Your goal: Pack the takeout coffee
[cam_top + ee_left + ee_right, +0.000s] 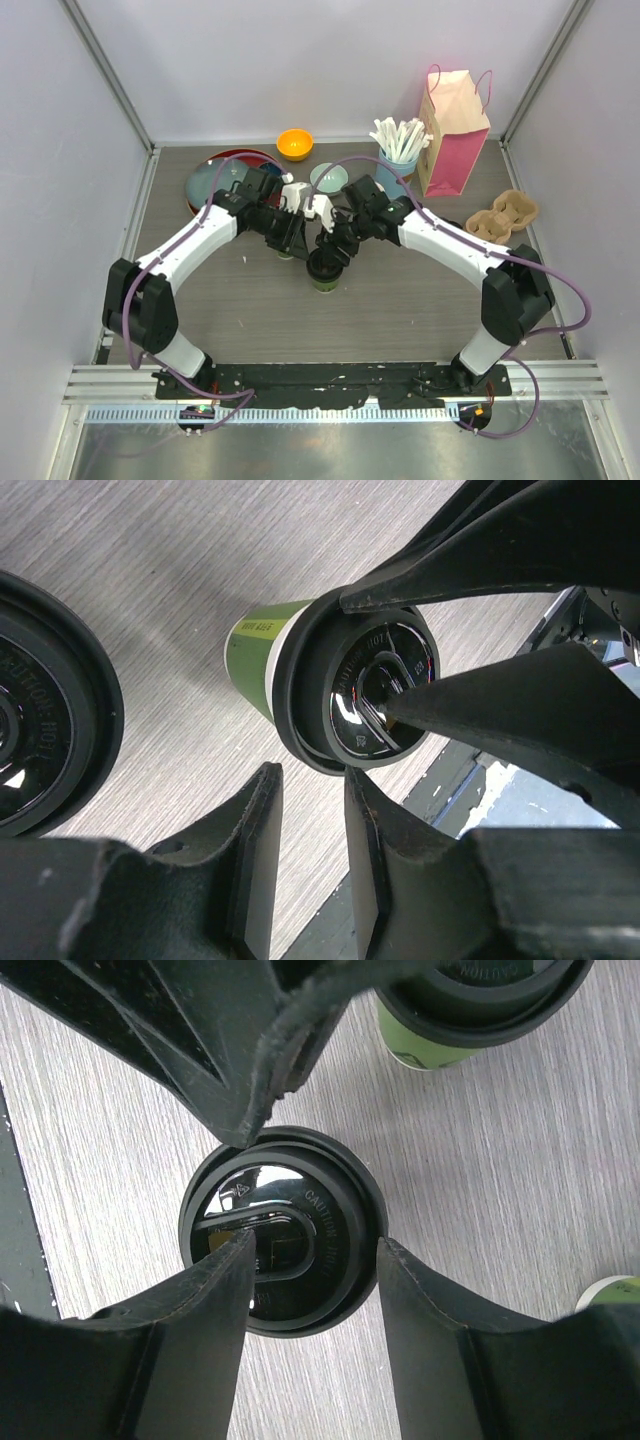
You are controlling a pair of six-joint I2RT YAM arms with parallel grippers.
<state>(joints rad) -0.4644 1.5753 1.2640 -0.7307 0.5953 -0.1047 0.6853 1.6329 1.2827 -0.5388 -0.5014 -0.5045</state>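
Observation:
One takeout coffee cup (325, 271), green with a black lid, stands upright mid-table. It shows in the left wrist view (258, 650) and its lid fills the right wrist view (300, 1200). My right gripper (331, 246) is open right above it (312, 1250): one finger lies over the lid top, the other at the lid's rim. The second lidded cup (470, 1005) stands just beside it, its lid at the left edge of the left wrist view (40, 740). My left gripper (312, 780) is empty, its jaws a narrow gap apart, hovering by both cups (298, 236).
A pink paper bag (455, 135) stands at the back right, with a cardboard cup carrier (503, 217) in front of it. A light-blue cup of white sticks (400, 150), a pale bowl (328, 178), an orange bowl (295, 144) and a red plate (222, 182) line the back.

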